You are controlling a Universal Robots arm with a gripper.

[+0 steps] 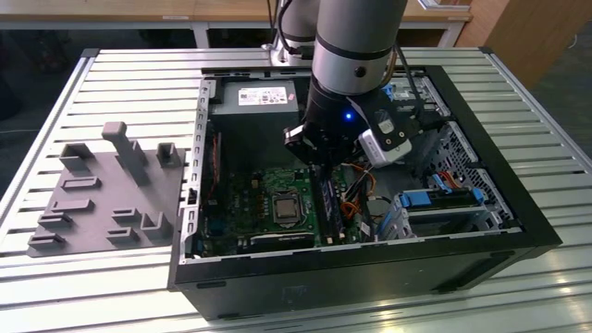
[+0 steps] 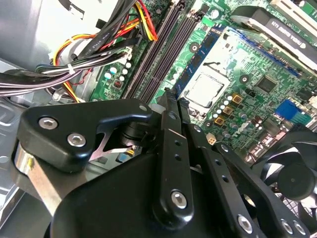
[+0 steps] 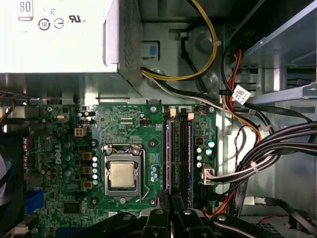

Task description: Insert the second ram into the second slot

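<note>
Blue circuit board, thin and flat, is what we are dealing with. The second ram point(image 2: 200, 58) stands on edge among the memory slots point(image 3: 178, 153), in the lane just beside the CPU socket point(image 3: 122, 174). In the exterior view that bank lies at three o'clock from the socket. The power supply point(image 1: 259, 97) is at twelve o'clock of the board, and a grey fixture tray point(image 1: 107, 187) sits outside the case at nine o'clock.

The gripper point(image 2: 176, 101) sits at the twelve-o'clock end of the bank with its fingers point(image 2: 168, 129) drawn narrow. The stick's end runs into the slim gap between them, so we judge they are pinching it there. How deep it sits in its slot we cannot tell.

We expect the stick to be very light and stiff along its length, yet brittle, with no tolerance for bending or twisting. Its faces look smooth and likely slippery, and the small black chips are poor places to squeeze. We would hold it by the flat faces close to the top edge, clear of the contact edge. It should stay square to the slot, since a tilted push could jam it or stress the board.
</note>
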